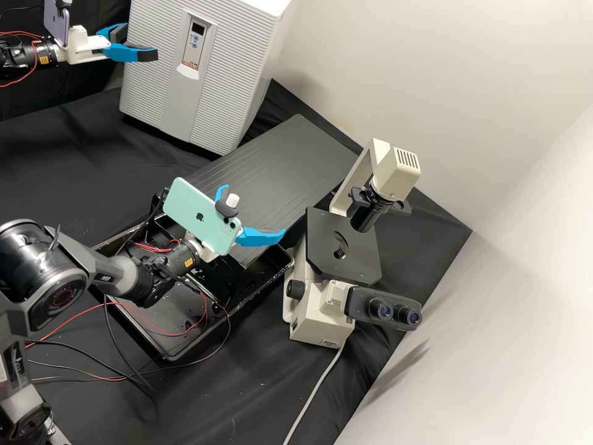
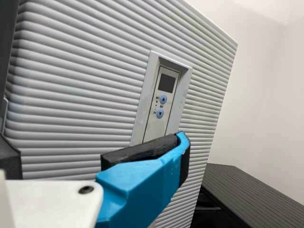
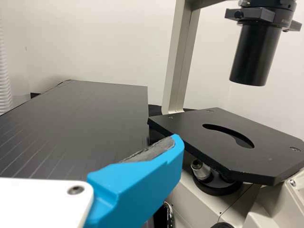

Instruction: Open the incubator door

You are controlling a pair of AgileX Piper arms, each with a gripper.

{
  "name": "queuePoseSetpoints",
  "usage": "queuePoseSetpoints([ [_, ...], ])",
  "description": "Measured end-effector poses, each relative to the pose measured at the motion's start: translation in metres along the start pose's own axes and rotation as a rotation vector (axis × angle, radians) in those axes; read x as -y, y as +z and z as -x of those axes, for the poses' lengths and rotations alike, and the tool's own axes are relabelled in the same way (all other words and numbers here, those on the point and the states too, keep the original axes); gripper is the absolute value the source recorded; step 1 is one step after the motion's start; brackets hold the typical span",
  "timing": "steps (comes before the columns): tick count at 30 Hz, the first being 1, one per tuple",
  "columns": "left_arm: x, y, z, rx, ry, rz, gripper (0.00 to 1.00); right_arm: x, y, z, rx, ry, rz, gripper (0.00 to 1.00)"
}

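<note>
"How did you have the left gripper (image 1: 141,42)?"

"Wide, at the incubator's left edge, one blue finger (image 2: 142,187) in front of the ribbed incubator door (image 1: 231,80)."

"And the door?"

"Far left in the scene. It looked closed to me."

"Beyond that?"

"A dark ridged panel (image 1: 302,161), then the inverted microscope (image 1: 324,315) on the right. I had the right gripper (image 1: 256,213) nearer, also spread."

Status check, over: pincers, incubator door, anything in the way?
Left pincer open, by incubator door. Door looks shut. Right pincer open, near microscope. Dark panel beside its stage, maybe clear of door swing.
</note>
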Motion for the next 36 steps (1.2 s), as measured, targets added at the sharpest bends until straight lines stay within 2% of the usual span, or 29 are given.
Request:
queuePoseSetpoints([
  [4, 0.0, -0.005, -0.005, 0.002, 0.008, -0.005, 1.0, 0.0, 0.0, 0.0, 0.0, 0.0, 0.0, 1.0],
  [8, -0.001, -0.013, -0.009, -0.004, 0.017, 0.011, 1.0, 0.0, 0.0, 0.0, 0.0, 0.0, 0.0, 1.0],
  [18, -0.004, -0.024, -0.013, -0.01, 0.027, 0.004, 1.0, 0.0, 0.0, 0.0, 0.0, 0.0, 0.0, 1.0],
  [28, 0.0, -0.039, -0.019, -0.062, 0.002, 0.006, 1.0, 0.0, 0.0, 0.0, 0.0, 0.0, 0.0, 1.0],
  [36, 0.002, -0.04, -0.024, -0.039, -0.015, -0.017, 1.0, 0.0, 0.0, 0.0, 0.0, 0.0, 0.0, 1.0],
])
